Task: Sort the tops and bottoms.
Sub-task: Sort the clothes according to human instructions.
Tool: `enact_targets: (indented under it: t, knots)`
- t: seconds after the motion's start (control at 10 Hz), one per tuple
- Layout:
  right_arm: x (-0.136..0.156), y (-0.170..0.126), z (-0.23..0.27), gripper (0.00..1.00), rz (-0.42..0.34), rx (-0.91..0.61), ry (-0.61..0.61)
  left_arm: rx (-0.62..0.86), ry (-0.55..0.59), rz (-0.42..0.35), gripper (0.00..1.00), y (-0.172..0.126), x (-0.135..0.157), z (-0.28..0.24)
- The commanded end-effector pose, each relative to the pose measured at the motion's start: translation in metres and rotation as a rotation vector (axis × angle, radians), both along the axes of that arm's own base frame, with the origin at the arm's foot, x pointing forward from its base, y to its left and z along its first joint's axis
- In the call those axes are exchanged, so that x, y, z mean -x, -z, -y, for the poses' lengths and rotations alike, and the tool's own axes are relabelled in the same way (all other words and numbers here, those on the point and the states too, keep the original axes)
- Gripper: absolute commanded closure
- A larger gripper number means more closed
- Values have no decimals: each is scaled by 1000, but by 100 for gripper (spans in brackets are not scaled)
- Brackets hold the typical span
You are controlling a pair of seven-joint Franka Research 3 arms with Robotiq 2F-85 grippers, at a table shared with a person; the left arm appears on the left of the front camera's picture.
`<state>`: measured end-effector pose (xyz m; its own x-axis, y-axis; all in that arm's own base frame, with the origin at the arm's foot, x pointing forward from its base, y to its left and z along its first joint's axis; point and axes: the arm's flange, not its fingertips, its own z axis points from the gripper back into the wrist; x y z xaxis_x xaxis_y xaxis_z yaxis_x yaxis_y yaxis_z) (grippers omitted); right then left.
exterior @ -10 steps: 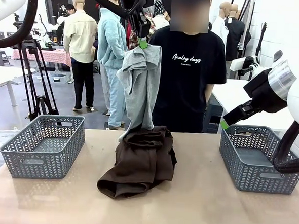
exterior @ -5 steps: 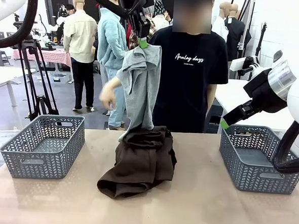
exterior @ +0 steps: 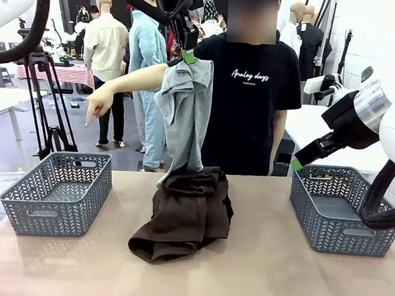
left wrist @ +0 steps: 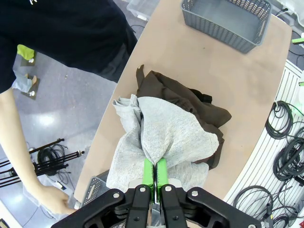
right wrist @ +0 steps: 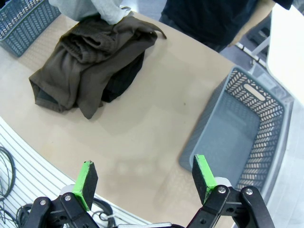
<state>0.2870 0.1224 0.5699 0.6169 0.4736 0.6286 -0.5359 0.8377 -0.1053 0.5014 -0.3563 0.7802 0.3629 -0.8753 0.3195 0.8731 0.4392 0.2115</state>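
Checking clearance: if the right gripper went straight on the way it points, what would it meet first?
Most likely bare table, between the brown trousers and the grey basket; nothing nearer lies ahead of the right gripper, though depth is unclear.

The light grey top point(exterior: 186, 114) hangs lengthwise, its lower end touching crumpled dark brown trousers point(exterior: 186, 218).
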Motion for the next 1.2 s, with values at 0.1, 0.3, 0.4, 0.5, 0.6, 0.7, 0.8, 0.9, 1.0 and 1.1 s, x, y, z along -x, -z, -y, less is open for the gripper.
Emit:
enact_targets:
  t: [0.1, 0.3, 0.4, 0.5, 0.6, 0.7, 0.8, 0.9, 1.0, 1.1]
  knots:
    - [0, 1, 0, 0, -2, 1, 0, -12, -12, 6, 100, -2, 4, -3]
    - [0, 1, 0, 0, -2, 1, 0, -12, -12, 6, 100, -2, 4, -3]
    - [0, 1, 0, 0, -2, 1, 0, -12, -12, 6, 100, -2, 4, -3]
    - [0, 1, 0, 0, -2, 1, 0, -12, -12, 6, 100, -2, 4, -3]
    - [0, 1, 0, 0, -2, 1, 0, 0, 0, 0, 100, 0, 0, 0]
    - [0, 1, 0, 0, -2, 1, 0, -12, -49, 47, 100, -13, -7, -26]
    - [0, 1, 0, 0, -2, 1, 0, -36, -103, 87, 100, -31, -11, -54]
    - [0, 1, 0, 0, -2, 1, 0, -64, -148, 129, 100, -45, -12, -77]
    - [0, 1, 0, 0, -2, 1, 0, -82, -180, 157, 100, -59, -11, -99]
    - [0, 1, 0, 0, -2, 1, 0, -118, -251, 206, 100, -69, -12, -123]
